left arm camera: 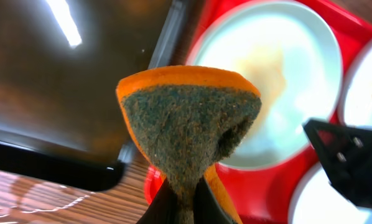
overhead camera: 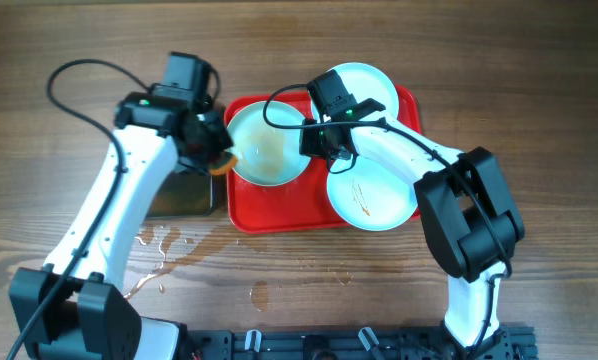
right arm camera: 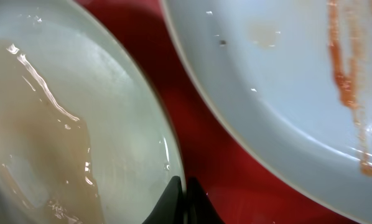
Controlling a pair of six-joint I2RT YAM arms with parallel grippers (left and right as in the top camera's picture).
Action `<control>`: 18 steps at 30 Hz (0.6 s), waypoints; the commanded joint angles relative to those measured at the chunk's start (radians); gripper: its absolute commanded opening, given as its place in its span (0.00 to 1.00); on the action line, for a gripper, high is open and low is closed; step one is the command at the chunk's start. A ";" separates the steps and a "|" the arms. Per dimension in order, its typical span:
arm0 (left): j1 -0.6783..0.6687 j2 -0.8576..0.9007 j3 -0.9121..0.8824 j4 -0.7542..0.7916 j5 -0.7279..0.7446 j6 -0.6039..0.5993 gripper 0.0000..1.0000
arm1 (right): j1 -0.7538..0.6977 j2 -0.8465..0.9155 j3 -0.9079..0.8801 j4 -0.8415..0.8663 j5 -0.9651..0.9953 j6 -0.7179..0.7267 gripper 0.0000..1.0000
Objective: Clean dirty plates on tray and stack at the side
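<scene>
Three pale plates lie on the red tray (overhead camera: 279, 213). The left plate (overhead camera: 266, 145) is wet with a brownish film; it also shows in the left wrist view (left arm camera: 267, 74) and the right wrist view (right arm camera: 61, 124). The front right plate (overhead camera: 372, 195) carries orange-brown streaks, seen close in the right wrist view (right arm camera: 285, 81). The back plate (overhead camera: 364, 85) is partly hidden by the right arm. My left gripper (left arm camera: 186, 199) is shut on an orange sponge with a dark green scrub face (left arm camera: 189, 118), held at the left plate's left edge (overhead camera: 222, 158). My right gripper (right arm camera: 185, 193) is shut on the left plate's right rim (overhead camera: 314, 140).
A black rectangular pan (overhead camera: 184, 192) sits left of the tray, under the left arm; it shows in the left wrist view (left arm camera: 61, 93). Water puddles (overhead camera: 159, 245) lie on the wooden table in front of the pan and tray.
</scene>
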 commanded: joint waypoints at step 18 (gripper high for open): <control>0.280 0.006 0.003 0.023 -0.017 0.029 0.04 | 0.147 -0.386 0.004 -0.103 0.950 -0.329 0.04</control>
